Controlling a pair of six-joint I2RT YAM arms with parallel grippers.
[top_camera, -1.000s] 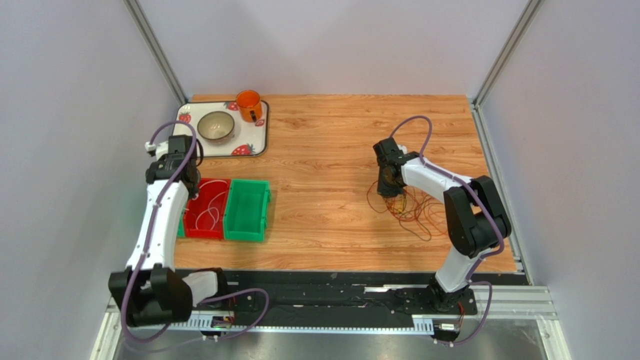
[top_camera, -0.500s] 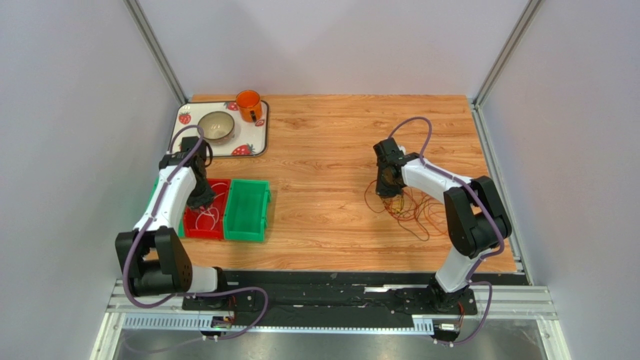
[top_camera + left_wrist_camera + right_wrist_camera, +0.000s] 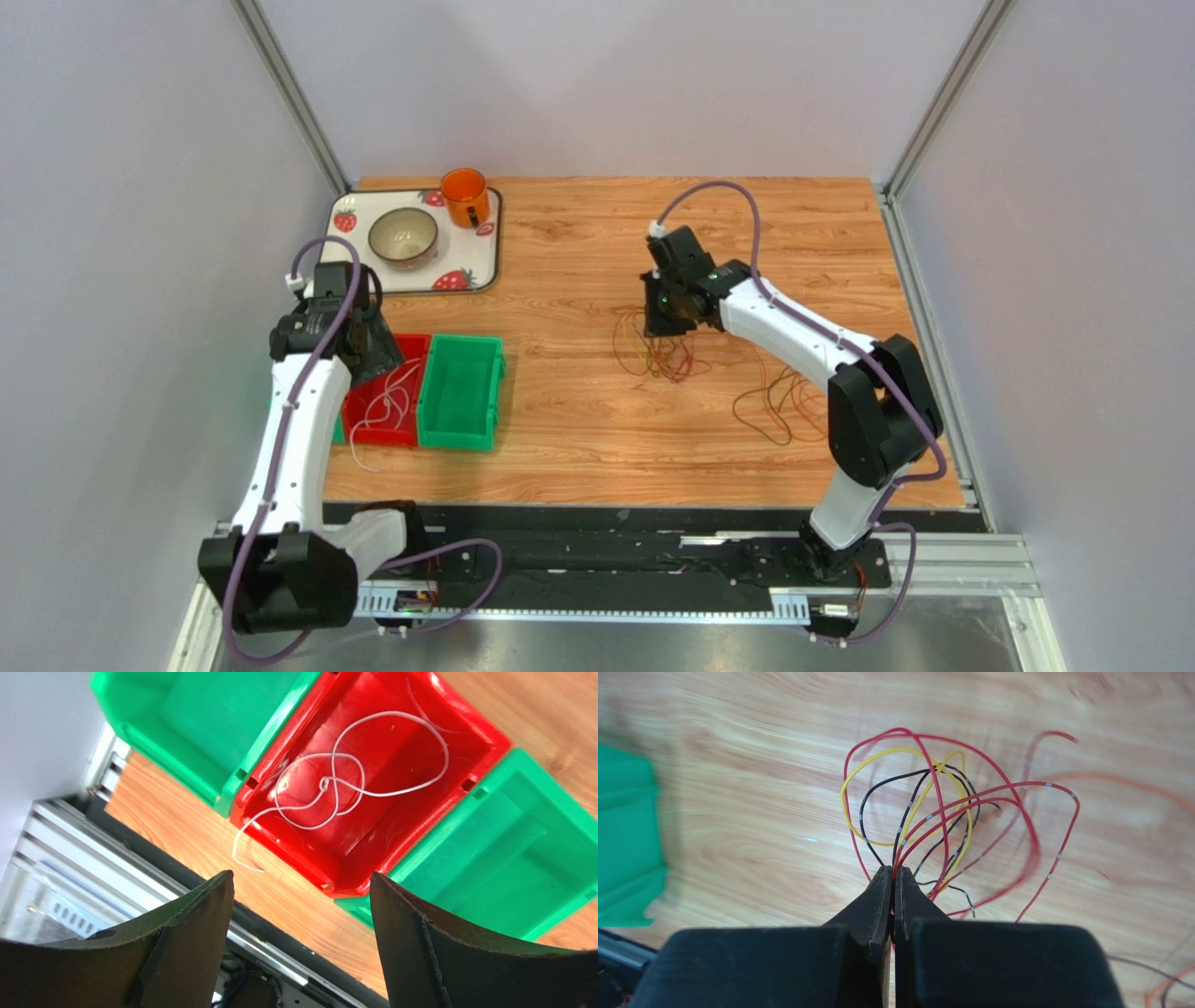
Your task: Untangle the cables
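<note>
A white cable lies coiled in the red bin, one end trailing over the rim onto the table. My left gripper hangs open above that bin, with nothing between its fingers. My right gripper is shut on a bunch of red, yellow and black cables that fan out over the wood. In the top view the right gripper stands at mid-table with that bunch below it. More orange and dark cables lie apart to the right.
A green bin sits right of the red one, and another green bin on its other side. A tray at the back left carries a bowl and an orange mug. The table's front rail is near.
My left gripper opened and let the white cable fall into the red bin. My right gripper moved back and left, dragging part of the tangle away from the rest.
</note>
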